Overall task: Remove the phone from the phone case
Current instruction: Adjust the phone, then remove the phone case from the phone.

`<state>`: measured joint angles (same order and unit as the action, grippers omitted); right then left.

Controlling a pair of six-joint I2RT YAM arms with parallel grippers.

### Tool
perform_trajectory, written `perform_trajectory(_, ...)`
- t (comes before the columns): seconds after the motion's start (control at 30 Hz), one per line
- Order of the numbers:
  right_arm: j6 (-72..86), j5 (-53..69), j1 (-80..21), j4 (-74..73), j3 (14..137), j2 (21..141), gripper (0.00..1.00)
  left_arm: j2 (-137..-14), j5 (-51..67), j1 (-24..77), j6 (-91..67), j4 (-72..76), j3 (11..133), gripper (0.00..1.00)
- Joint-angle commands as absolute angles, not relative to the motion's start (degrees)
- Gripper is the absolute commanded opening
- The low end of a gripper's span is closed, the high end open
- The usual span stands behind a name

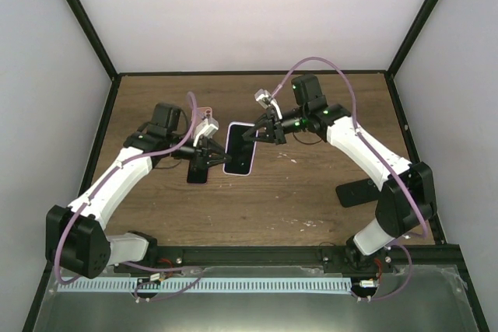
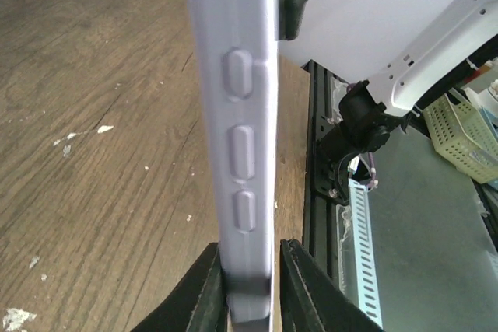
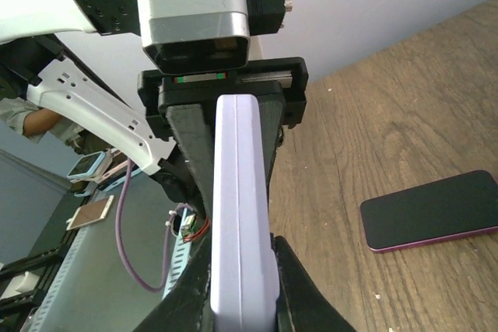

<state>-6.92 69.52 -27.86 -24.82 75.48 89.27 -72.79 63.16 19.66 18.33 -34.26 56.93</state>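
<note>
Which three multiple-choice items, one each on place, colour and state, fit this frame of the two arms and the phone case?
1. Where does the flat black phone with the purple rim lie?
A. on the brown wooden table
B. in the right gripper
C. on the metal rail

2. What colour is the phone case with raised side buttons?
A. red
B. lavender
C. green

3. How is the left gripper?
A. open
B. shut on the phone case
C. out of view

Answers:
1. A: the right wrist view shows it flat on the wood.
2. B: both wrist views show its pale lavender edge.
3. A: its fingers are easing off both faces of the case.
</note>
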Motion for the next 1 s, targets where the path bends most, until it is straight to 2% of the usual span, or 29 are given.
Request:
perform_trajectory(0.0, -4.3, 70.4, -27.6, -24.5, 79.3, 88.6, 0.01, -71.4, 65.4, 19.4, 19.9, -32.9, 59.1, 0.28)
perform_trajectory(0.13, 1.9, 72.9, -24.8, -18.5, 79.4, 87.0, 0.01, -69.4, 66.7, 17.1, 17.3, -30.8, 57.3, 0.4)
perform_trajectory(0.47, 12.8, 76.6, -22.6, -9.4, 78.5, 85.1, 0.01, -66.3, 68.7, 15.0, 8.5, -24.8, 53.2, 0.52)
perform_trajectory(0.97, 18.3, 80.5, -22.7, -3.2, 75.7, 83.7, 0.01, -67.4, 63.4, 15.5, 4.0, -20.0, 52.4, 0.46)
